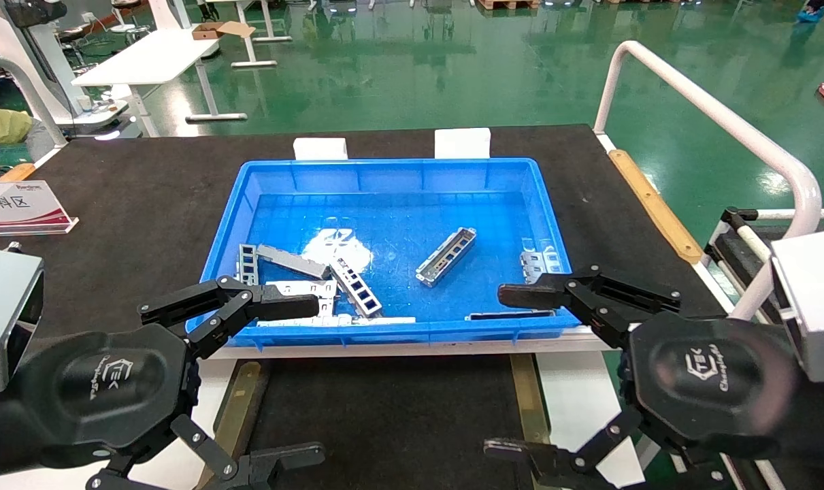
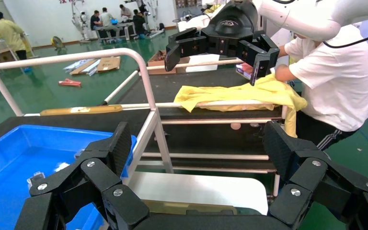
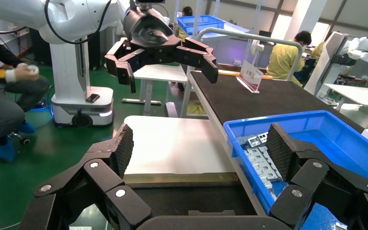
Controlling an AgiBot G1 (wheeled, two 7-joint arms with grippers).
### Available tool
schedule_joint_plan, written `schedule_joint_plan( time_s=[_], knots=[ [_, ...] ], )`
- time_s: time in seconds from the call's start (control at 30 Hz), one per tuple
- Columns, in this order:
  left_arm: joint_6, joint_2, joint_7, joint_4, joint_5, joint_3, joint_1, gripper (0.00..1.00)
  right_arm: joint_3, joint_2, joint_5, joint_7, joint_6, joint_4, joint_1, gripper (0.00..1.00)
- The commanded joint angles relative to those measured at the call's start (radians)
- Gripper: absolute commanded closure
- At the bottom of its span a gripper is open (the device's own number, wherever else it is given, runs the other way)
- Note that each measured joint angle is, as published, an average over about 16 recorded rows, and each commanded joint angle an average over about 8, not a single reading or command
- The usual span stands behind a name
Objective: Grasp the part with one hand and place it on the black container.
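A blue bin (image 1: 398,170) on the black tabletop holds several metal pieces. The part (image 1: 446,256), a slim silver channel strip, lies alone right of the bin's middle. Similar strips (image 1: 355,286) lie at the front left among pale notched plates (image 1: 296,289). The black container (image 1: 384,422) with brass side rails (image 1: 527,401) sits below the bin's near edge. My left gripper (image 1: 296,381) is open and empty at the bin's front left corner. My right gripper (image 1: 514,373) is open and empty at the front right corner. Both hover over the black container (image 3: 182,196), whose rail shows in the left wrist view (image 2: 187,207).
A white tube railing (image 1: 711,116) and a wooden strip (image 1: 653,204) run along the table's right side. A sign stand (image 1: 17,207) sits at the far left. Two white blocks (image 1: 462,143) stand behind the bin. A person (image 2: 335,81) sits beyond the right side.
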Motion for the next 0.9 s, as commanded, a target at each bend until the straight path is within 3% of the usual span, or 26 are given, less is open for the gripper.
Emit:
schedule_joint_plan(
  time_s=[0.03, 0.9],
  knots=[
    [0.000, 0.000, 0.000, 0.000, 0.000, 0.000, 0.000, 0.00, 0.000, 0.000, 0.000, 0.000, 0.000, 0.000, 0.000, 0.00],
    [-0.001, 0.001, 0.000, 0.000, 0.000, 0.000, 0.000, 0.00, 0.000, 0.000, 0.000, 0.000, 0.000, 0.000, 0.000, 0.00]
  ],
)
